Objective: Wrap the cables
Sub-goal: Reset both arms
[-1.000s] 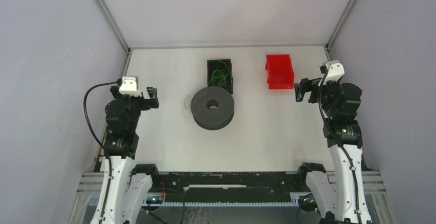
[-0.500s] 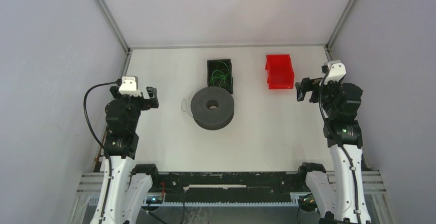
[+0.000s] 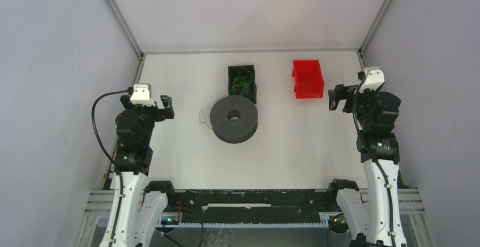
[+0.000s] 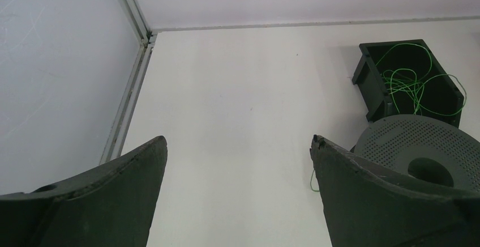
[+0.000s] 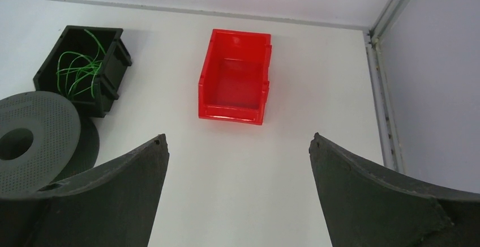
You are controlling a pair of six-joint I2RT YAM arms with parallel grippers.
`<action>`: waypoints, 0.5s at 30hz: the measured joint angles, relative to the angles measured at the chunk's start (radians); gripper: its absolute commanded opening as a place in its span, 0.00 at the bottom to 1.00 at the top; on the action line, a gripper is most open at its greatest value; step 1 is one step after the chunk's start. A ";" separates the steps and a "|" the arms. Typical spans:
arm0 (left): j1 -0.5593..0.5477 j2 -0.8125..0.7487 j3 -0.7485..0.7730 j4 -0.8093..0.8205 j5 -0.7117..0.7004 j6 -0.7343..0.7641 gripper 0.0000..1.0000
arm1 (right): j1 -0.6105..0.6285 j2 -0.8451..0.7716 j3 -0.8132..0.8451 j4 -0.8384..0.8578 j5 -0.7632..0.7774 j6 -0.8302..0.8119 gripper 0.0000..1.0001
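The flat white table (image 3: pixel 170 162) carries a dark grey perforated spool (image 3: pixel 234 118). A thin green cable strand (image 4: pixel 311 182) lies at its left, a black open bin (image 3: pixel 242 82) sits just behind, and a red plastic bin (image 3: pixel 308 79) stands apart to the right.

The cables (image 3: pixel 243 82) are very thin, bright green wires, tangled in loose loops inside an open black bin (image 3: pixel 230 80) toward 12 o'clock on the table (image 3: pixel 294 145). A few loops arch above its rim. One stray strand (image 4: pixel 312 180) curls on the tabletop just beside the dark spool (image 3: pixel 249 124), at its 9 o'clock.

Red bin (image 5: pixel 235 77), black bin (image 5: pixel 108 74) holding green cables (image 5: pixel 73 71), perforated spool (image 5: pixel 34 139), tool (image 5: pixel 238 145) spread wide
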 measured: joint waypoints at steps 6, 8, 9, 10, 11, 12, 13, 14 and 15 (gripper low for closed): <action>0.000 0.007 0.000 0.000 -0.006 0.000 1.00 | -0.001 0.000 0.000 0.013 0.070 0.016 1.00; 0.000 0.011 0.000 0.000 -0.008 0.000 1.00 | -0.001 0.000 0.000 0.013 0.068 0.018 1.00; 0.000 0.011 0.000 0.001 -0.008 0.000 1.00 | -0.001 0.000 0.000 0.013 0.057 0.019 1.00; 0.000 0.011 0.000 0.000 -0.009 0.000 1.00 | -0.001 0.000 0.000 0.013 0.047 0.019 1.00; 0.000 0.011 0.000 0.000 -0.010 0.000 1.00 | -0.001 0.000 0.000 0.013 0.027 0.018 1.00; 0.000 0.011 0.000 0.000 -0.010 0.000 1.00 | -0.001 0.000 0.000 0.012 0.001 0.016 1.00; 0.000 0.011 0.000 0.000 -0.010 0.000 1.00 | -0.001 0.000 0.000 0.011 -0.025 0.014 1.00; 0.000 0.011 0.000 0.001 -0.010 0.000 1.00 | -0.001 0.000 0.000 0.011 -0.043 0.014 1.00; 0.000 0.011 0.000 0.001 -0.010 0.000 1.00 | 0.000 0.000 0.000 0.010 -0.058 0.014 1.00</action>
